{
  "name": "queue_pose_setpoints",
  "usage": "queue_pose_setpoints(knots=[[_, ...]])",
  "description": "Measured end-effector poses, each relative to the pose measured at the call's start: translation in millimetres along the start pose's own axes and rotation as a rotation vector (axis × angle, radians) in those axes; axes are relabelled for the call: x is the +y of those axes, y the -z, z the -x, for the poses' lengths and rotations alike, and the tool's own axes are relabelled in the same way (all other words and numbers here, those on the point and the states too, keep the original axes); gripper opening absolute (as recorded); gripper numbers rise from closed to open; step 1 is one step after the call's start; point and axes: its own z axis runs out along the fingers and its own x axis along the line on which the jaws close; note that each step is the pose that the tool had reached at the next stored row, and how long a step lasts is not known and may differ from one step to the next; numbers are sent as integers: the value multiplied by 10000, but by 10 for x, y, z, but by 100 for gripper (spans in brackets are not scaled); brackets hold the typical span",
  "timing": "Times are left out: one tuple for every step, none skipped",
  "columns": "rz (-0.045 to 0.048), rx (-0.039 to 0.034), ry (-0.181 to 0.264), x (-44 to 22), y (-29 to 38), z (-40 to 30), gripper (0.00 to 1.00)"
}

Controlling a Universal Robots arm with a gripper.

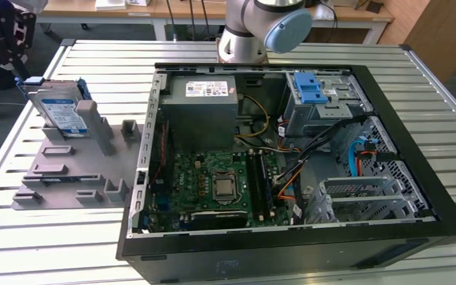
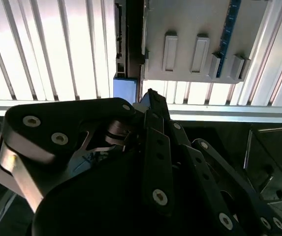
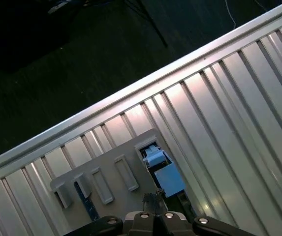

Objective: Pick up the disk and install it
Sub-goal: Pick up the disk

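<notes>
The disk [image 1: 57, 110] stands upright in a slot at the far end of a grey fixture plate [image 1: 69, 172], on the exterior view's left. It is silver with a blue-and-white label and a blue carrier frame. From above, in the first wrist view, the disk [image 3: 166, 176] is a blue block at one end of the plate [image 3: 106, 172]. My gripper [image 3: 153, 197] hangs above the plate, close beside the disk. Its fingers are shut with nothing between them. In the second wrist view the gripper [image 2: 149, 94] has its tip next to the disk's blue edge [image 2: 126, 88].
An open computer case [image 1: 291, 178] lies on the slatted metal table [image 1: 46, 237], to the exterior view's right of the plate. Inside are a silver drive cage with a blue latch [image 1: 311, 89], a grey power supply [image 1: 200, 104] and a motherboard. The table edge [image 3: 131, 91] runs just beyond the plate.
</notes>
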Motion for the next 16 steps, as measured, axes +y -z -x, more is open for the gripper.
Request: queue_pose_setpoints(knots=[[-1,7,166,0,0,0,11],[-1,14,318,0,0,0,11],[0,20,445,0,0,0,11],[-1,25,565,0,0,0,11],[-1,30,678,0,0,0,11],[-1,35,788,0,0,0,11],[-1,39,899,0,0,0,11],[-1,44,1009,0,0,0,11],[-1,49,1130,0,0,0,11],[-2,54,1243,0,0,0,11],[-1,60,1367,0,0,0,11],[-2,65,1492,0,0,0,11],[-2,71,1622,0,0,0,11],[-3,77,1758,0,0,0,11],[-3,83,1900,0,0,0,11],[-4,88,2047,0,-3,0,11]])
